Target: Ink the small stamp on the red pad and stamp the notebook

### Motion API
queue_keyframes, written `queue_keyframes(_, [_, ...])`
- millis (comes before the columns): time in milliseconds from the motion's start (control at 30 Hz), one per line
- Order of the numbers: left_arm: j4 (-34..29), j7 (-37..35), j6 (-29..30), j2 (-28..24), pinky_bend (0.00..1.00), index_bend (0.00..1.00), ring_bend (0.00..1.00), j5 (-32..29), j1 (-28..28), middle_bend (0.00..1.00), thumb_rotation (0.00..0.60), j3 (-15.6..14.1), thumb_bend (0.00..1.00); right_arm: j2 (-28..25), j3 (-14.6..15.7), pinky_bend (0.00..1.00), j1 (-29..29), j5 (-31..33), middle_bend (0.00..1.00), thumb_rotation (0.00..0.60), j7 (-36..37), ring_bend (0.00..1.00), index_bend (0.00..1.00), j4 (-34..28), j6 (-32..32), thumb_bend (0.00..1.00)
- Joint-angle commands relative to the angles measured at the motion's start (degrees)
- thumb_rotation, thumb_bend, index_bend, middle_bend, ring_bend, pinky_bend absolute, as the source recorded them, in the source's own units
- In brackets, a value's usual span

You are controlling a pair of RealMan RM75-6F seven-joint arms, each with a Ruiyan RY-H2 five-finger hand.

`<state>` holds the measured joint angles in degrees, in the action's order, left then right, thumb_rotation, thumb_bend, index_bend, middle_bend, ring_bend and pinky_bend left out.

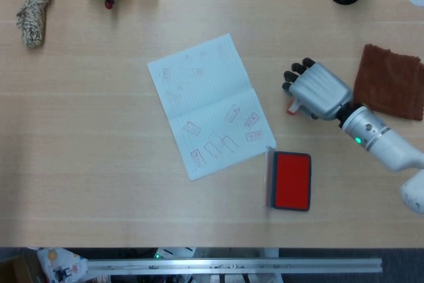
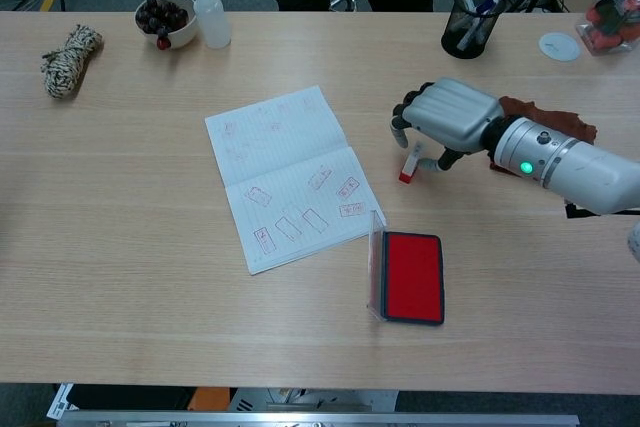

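Observation:
The small white stamp with a red end (image 2: 408,165) lies on the table right of the open notebook (image 1: 209,104) (image 2: 285,172), whose pages carry several red prints. My right hand (image 1: 317,91) (image 2: 447,117) hovers low over the stamp, fingers curved down on its far side and the thumb just beside it; no grip shows. In the head view only the stamp's red tip (image 1: 290,109) peeks from under the hand. The red ink pad (image 1: 292,180) (image 2: 413,275) lies open nearer the front edge, its clear lid (image 2: 376,262) standing upright. My left hand is out of sight.
A brown cloth (image 1: 391,81) lies behind the right forearm. A black pen cup (image 2: 470,22) stands at the back right. At the back left are a bowl of dark fruit (image 2: 165,17), a squeeze bottle (image 2: 210,17) and a twine bundle (image 2: 68,59).

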<state>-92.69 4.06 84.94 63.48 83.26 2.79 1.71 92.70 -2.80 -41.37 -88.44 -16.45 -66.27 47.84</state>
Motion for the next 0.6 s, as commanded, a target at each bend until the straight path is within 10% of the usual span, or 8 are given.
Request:
queue_keyframes(33, [0.2,-0.2,0.0,0.1,0.15,0.21,0.19,-0.1,0.0,0.2,0.6,0.0,0.26,0.3,0.2,0.29,-0.1,0.3,0.36,0.6,0.1,0.26,0.47,0.4,-0.1,0.25])
queue_keyframes(600, [0.5,-0.2,-0.5,0.3,0.15,0.21,0.19,-0.3,0.2,0.19,0.6,0.2,0.26,1.3,1.2,0.29,-0.9,0.9,0.38,0.6,2.3,0.26,0.51,2.1,0.3,0.3])
